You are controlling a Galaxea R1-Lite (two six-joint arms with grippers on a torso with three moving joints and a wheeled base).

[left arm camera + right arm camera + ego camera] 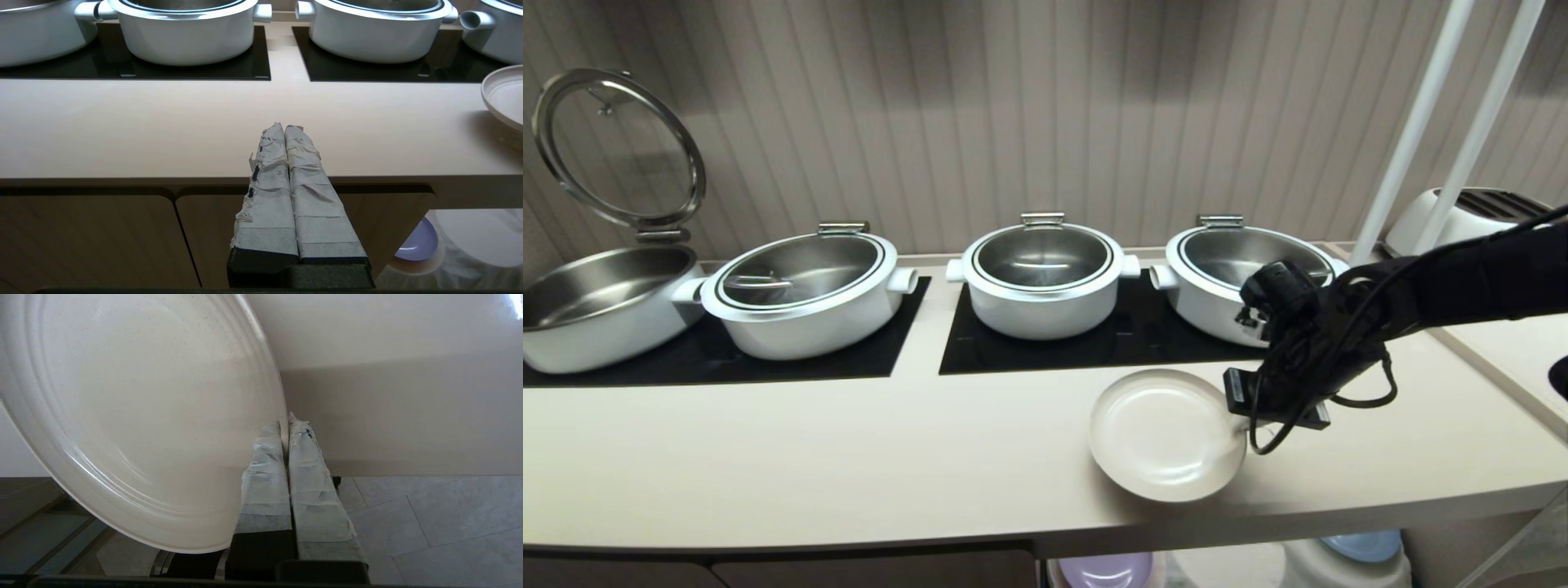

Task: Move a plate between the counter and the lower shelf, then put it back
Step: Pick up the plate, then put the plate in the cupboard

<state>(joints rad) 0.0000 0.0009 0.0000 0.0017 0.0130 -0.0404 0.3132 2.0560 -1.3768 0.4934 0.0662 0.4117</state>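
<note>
The right gripper (286, 424) is reaching in from the right over the front of the table (809, 457), and its taped jaws are pressing fully together on the right rim of the plate (1164, 433), pinching the thin edge between them. The plate is sitting over the table's front edge, its near side overhanging slightly; whether it is resting on the surface or hanging just above it cannot be told. The left gripper (284, 128) is idling in front of the table edge, jaws closed on nothing.

Behind the plate, four white pots are standing on the black glass panels (1094, 343). The leftmost pot (596, 306) is standing open with its glass lid (617, 147) tipped up, showing a bare steel inside. The other three (805, 294) (1041, 278) (1241, 278) are wearing glass lids.

In the lower shelf (1225, 567), a lilac plate (1107, 569) and a light blue plate (1364, 545) are showing.
</note>
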